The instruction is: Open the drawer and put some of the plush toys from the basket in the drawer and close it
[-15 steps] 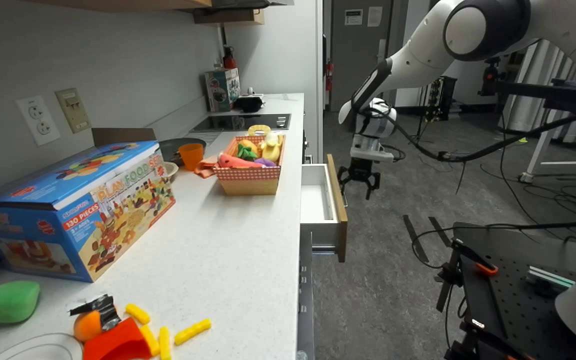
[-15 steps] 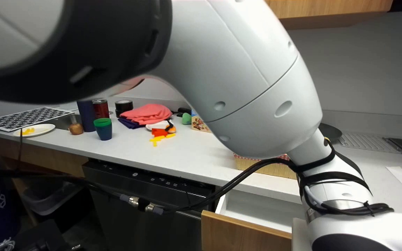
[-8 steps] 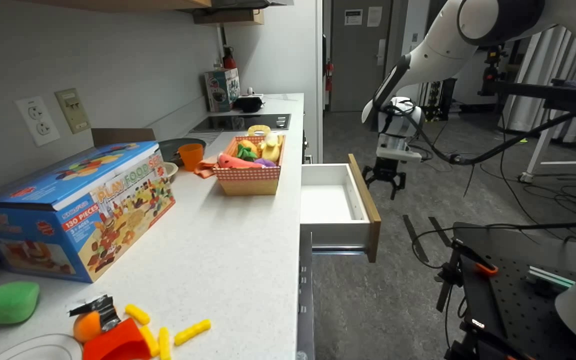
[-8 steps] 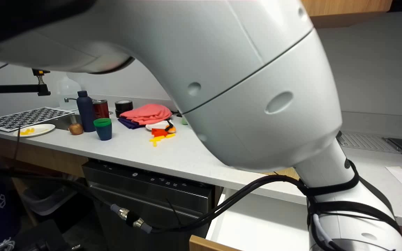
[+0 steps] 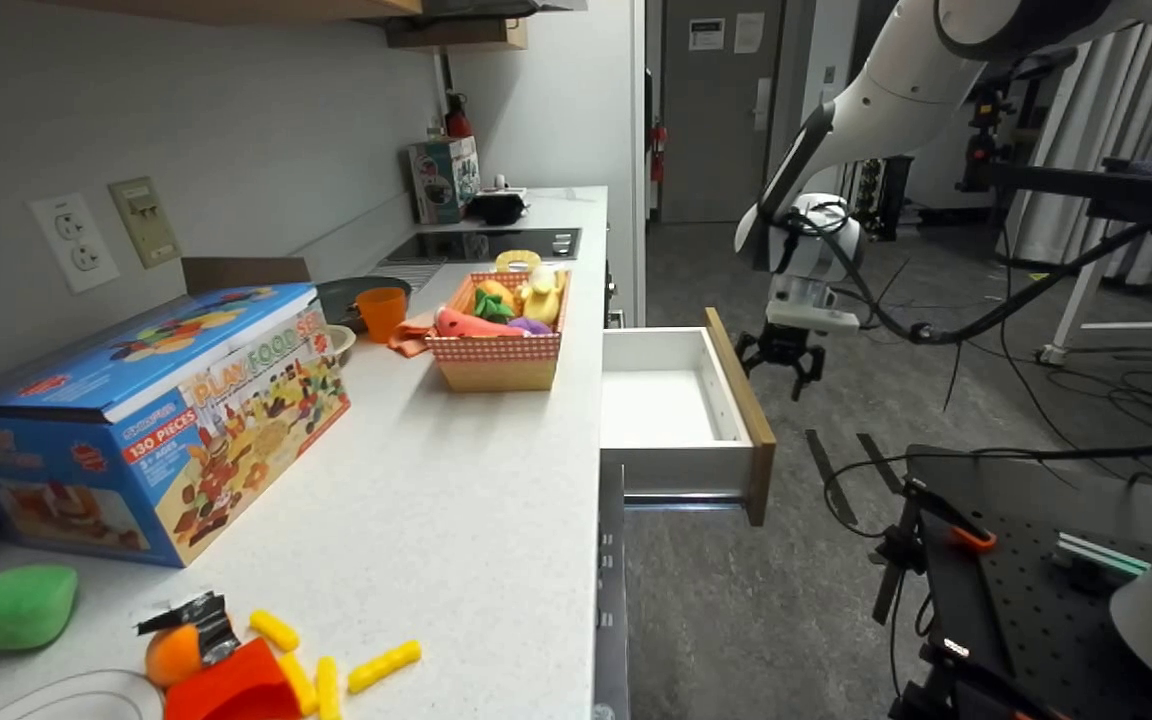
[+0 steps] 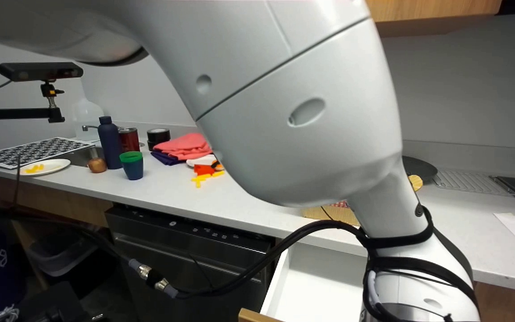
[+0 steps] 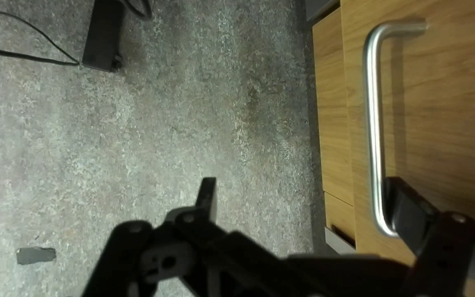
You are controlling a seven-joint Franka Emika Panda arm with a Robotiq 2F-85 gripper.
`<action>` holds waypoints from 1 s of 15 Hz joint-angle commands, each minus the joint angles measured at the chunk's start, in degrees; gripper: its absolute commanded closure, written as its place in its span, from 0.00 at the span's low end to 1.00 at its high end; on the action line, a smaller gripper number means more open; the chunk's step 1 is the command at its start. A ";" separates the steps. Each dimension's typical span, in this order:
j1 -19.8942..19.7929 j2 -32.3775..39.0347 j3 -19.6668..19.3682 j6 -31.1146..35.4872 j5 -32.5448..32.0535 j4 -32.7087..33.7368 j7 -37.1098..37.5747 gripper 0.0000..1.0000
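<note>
The drawer is pulled out, with a bare white visible inside and a wood-coloured front; it also shows in an exterior view, partly behind the arm. My gripper is just outside the drawer front. In the wrist view the gripper is spread open, with one finger between the steel handle and the drawer front and the other over the floor. The basket, red-checked above and straw-coloured below, stands on the counter. It holds plush toys: red, yellow, orange, purple.
The counter also bears a blue play-food box, an orange cup, a dark pan, a green soft piece and yellow sticks. The counter edge overhangs the drawer's back. A navy bottle stands farther along.
The drawer has slid farther out from the cabinet. My gripper and arm have moved outward with it, away from the counter. The basket and its toys have stayed put.
</note>
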 commanded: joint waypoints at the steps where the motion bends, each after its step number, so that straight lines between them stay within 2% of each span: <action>1: 3.70 -4.80 -1.20 7.20 -2.17 -8.01 1.83 0.00; 6: 1.89 -5.53 2.26 13.26 -0.66 -9.66 -3.56 0.00; 10: -5.85 -6.72 12.15 15.34 5.20 -9.74 -13.36 0.00; 11: -2.54 -2.93 7.30 14.43 0.73 -6.27 -6.98 0.00; 13: -4.13 -4.24 10.02 14.50 3.05 -7.50 -10.27 0.00; 15: -4.27 -5.12 10.55 14.44 3.33 -8.09 -10.78 0.00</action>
